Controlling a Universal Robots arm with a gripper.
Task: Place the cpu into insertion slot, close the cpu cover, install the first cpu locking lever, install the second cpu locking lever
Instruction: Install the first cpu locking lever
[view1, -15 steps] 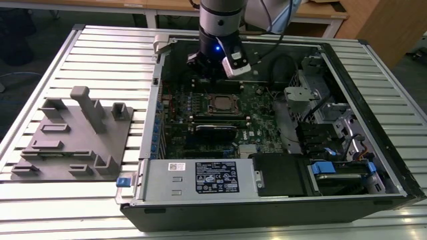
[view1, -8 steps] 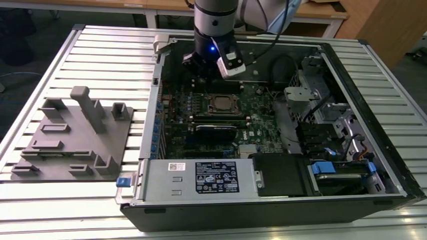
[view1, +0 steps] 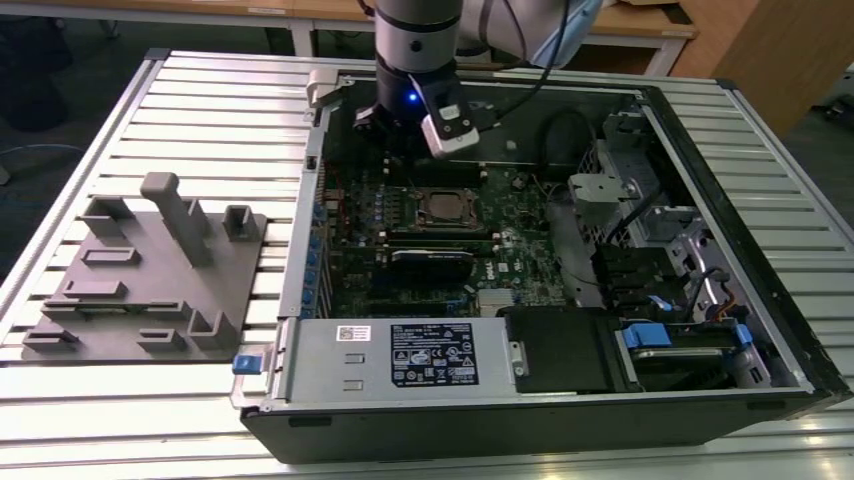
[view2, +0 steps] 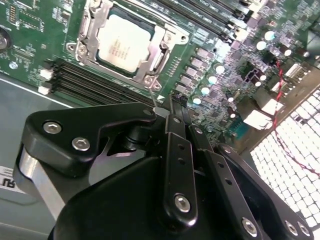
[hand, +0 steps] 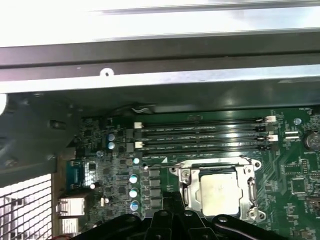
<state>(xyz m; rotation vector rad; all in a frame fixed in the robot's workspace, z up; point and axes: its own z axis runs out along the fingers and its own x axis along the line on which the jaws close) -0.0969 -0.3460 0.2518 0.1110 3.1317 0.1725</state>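
Hanging from an upright arm (view1: 416, 50), your gripper (view2: 173, 103) has its fingers (view2: 176, 131) pressed together on nothing. The cpu (view2: 122, 42) lies just beyond its tip.

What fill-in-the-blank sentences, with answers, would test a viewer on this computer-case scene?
1. The cpu sits in the insertion slot on a ____ circuit board.
2. The cpu cover is ____ over the cpu, framing its edges.
3. In the exterior view, the grey fixture stands outside the computer case, on the exterior view's ____.
4. The gripper hangs above the board, beside the ____ slot.

Missing words: green; closed; left; insertion
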